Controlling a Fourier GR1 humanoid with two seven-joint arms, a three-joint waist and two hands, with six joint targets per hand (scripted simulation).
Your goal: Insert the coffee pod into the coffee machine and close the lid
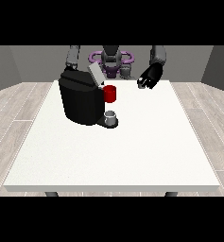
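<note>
A black coffee machine (79,101) stands on the white table (113,151) at the view's left, its grey lid (95,73) raised and tilted. On the machine's front head is a red part (110,93). A small grey cup (111,117) sits on the machine's base under it. The hand at the view's right (149,77) hovers above the table's far edge with a small pale thing at its fingers, likely the coffee pod (141,81). Behind the machine, the arm at the view's left (73,57) descends and its hand is hidden.
The robot's torso (111,59), with purple rings, stands behind the table's far edge. Wooden floor surrounds the table. White tabletop stretches from the machine to the near edge.
</note>
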